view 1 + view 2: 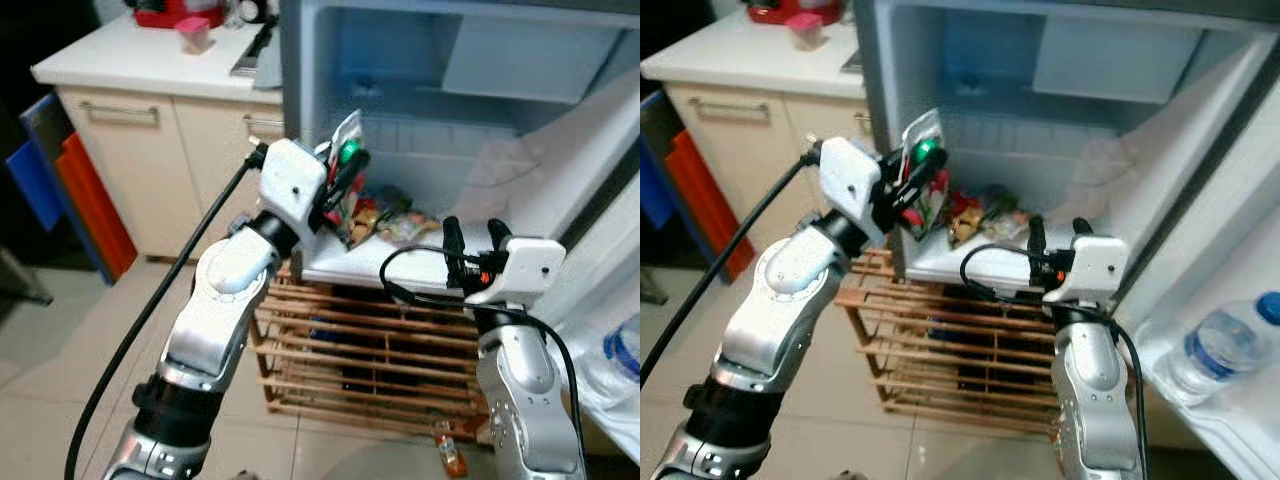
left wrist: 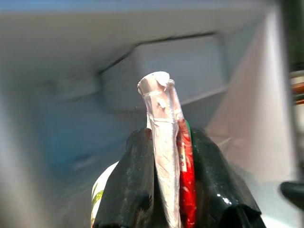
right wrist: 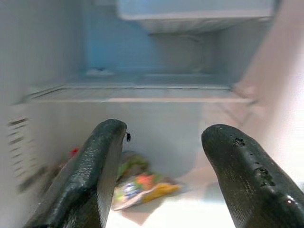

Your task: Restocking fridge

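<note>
Nearest the head camera, the two silver arms are rising from 6 o'clock toward the open small white fridge [image 1: 560, 170]. The right gripper [image 1: 472, 237], at 4 o'clock, is hovering just before the front lip of the fridge floor, its two long black fingers [image 3: 99, 166] standing apart with nothing between them. The left gripper [image 1: 340, 185], near the centre and slightly toward 11 o'clock, is holding a flat white, red and green snack packet [image 2: 164, 156] upright at the left edge of the fridge opening; the left wrist view is showing its fingers [image 2: 128, 190] clamping on the packet from both sides, with the crimped top end sticking out past the fingertips.

Under the fridge, at 6 o'clock, a slatted wooden crate rack [image 1: 370, 350] is standing on the pale tiled floor [image 1: 60, 400]. On the fridge floor, behind the left gripper, several colourful snack packets [image 3: 142, 183] are lying in a loose heap near the left wall. Above them a thin white wire shelf [image 3: 137, 92] is spanning the compartment.

At 3 o'clock in the right eye view, a clear plastic water bottle with a blue cap [image 1: 1220, 345] is standing in the door shelf. At 10 o'clock, a beige cabinet with a white tabletop [image 1: 130, 60] is carrying a small pink cup [image 1: 193, 35].
</note>
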`<state>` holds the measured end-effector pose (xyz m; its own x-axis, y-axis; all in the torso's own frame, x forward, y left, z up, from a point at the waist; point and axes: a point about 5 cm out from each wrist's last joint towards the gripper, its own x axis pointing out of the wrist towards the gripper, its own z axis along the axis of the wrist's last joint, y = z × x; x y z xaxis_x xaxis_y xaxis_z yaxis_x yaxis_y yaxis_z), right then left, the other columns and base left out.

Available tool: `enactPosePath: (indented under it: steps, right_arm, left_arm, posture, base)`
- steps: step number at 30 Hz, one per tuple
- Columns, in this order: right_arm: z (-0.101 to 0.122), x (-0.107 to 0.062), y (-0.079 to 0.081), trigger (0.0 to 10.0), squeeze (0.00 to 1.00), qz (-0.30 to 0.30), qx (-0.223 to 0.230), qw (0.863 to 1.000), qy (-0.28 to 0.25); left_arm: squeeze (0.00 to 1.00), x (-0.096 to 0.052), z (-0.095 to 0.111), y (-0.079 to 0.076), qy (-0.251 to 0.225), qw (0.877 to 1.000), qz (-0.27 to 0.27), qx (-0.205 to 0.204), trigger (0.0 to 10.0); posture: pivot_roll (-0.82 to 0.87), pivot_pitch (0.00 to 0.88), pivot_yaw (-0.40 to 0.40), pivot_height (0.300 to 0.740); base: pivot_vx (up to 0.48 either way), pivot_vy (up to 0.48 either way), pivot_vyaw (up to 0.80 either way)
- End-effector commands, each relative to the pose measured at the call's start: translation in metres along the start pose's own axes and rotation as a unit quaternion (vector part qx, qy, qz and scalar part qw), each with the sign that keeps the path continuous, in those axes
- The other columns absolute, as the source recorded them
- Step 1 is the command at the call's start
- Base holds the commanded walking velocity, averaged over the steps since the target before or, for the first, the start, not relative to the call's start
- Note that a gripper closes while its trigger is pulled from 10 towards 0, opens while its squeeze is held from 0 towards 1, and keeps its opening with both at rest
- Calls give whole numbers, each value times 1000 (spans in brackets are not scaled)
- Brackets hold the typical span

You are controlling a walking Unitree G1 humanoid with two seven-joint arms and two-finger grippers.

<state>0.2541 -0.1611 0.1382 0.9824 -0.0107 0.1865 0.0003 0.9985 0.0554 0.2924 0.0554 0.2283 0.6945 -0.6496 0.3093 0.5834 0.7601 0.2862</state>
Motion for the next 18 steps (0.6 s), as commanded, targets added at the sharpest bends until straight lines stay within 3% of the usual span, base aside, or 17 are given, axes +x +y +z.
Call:
enactPosePath:
  steps: [1,5,18]
  right_arm:
    - [-3,0,-3,10000,0,-3,1,1000,3]
    - [-6,0,-3,10000,0,-1,-1,1000,5]
    - [-11,-2,-3,10000,0,5,-5,1000,13]
  left_arm:
    - [0,6,1,-7,-4,1000,-24,-1,10000]
    - [0,18,4,-18,-20,998,-53,-19,10000]
    - [0,24,3,-15,-22,999,-23,-28,10000]
  posture:
    - [-77,0,20,740]
    - [-85,0,24,740]
    - [-97,0,24,740]
  base:
    - [465,0,0]
    - [464,0,0]
    - [456,0,0]
